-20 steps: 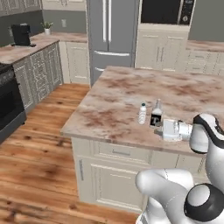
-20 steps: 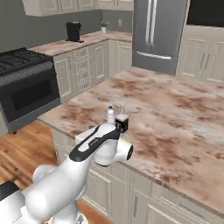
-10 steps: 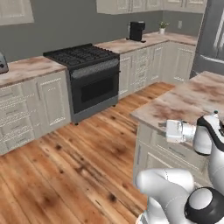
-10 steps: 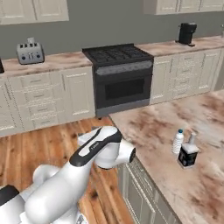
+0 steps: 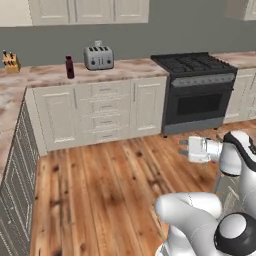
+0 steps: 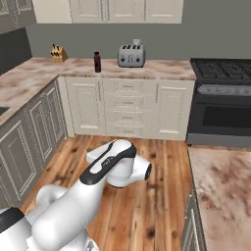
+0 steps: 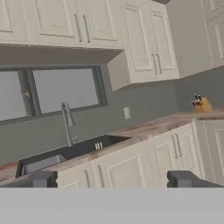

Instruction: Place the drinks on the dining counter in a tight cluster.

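A: Room first. What's there?
B: Kitchen, wood plank floor (image 5: 100,180). Wall counter (image 5: 100,70) of marbled stone over cream cabinets, and it turns a corner down the left side. On it a toaster (image 5: 98,57), a knife block (image 5: 9,61) far left, and a dark maroon bottle (image 5: 69,67) standing upright between the two, nearer the toaster.
A: Same from the right base view?
B: Yes, bottle (image 6: 97,62) upright on the counter, just left of the toaster (image 6: 131,55), knife block (image 6: 58,52) further left. Black stove (image 5: 200,90) sits right of the cabinets.
A: Dining counter?
B: Only a corner of it (image 6: 225,191), lower right of the right base view, marbled slab, bare on the part that shows. Well apart from the maroon bottle, floor in between.
A: Hand view?
B: Tilted. Shows a sink (image 7: 52,159) with a faucet (image 7: 68,122), a window (image 7: 61,89), upper cabinets (image 7: 140,43), the knife block at the right edge.
A: Gripper?
B: Gripper (image 7: 113,179), both fingertips (image 7: 41,179) at the bottom, set wide apart, nothing between them. Spread fully, holding nothing, touching nothing. In the left base view the hand hangs over the floor in front of the stove.
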Motion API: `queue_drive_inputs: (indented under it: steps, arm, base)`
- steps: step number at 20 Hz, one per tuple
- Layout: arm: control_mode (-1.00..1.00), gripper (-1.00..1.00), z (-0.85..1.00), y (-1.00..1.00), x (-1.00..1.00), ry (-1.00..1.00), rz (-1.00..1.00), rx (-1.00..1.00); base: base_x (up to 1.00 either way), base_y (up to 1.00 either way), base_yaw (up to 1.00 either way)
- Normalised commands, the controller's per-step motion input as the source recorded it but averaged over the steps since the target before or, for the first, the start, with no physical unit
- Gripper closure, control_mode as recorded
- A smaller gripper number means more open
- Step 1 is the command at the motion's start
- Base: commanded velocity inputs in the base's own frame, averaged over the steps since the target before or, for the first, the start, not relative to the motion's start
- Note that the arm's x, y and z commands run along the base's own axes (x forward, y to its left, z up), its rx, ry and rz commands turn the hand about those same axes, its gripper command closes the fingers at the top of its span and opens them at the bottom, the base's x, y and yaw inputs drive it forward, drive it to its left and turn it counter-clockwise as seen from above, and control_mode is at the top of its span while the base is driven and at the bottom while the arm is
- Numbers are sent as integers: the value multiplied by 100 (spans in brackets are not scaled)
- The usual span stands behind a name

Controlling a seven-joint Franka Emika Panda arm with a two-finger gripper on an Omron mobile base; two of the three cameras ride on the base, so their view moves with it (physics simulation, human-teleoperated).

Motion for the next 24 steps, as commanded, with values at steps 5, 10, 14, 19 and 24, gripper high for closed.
queue_drive_inputs:
  steps: [5,10,14,19,24]
  arm:
    - [100,-100,0,0,0,0,0,0]
    - [100,-100,0,0,0,0,0,0]
    - [100,-100,0,0,0,0,0,0]
    - [100,-100,0,0,0,0,0,0]
    - [100,-100,0,0,0,0,0,0]
  base:
    - [41,8,50]
    - [71,8,27]
    - [84,10,11]
    - [84,13,10]
    - [85,18,11]
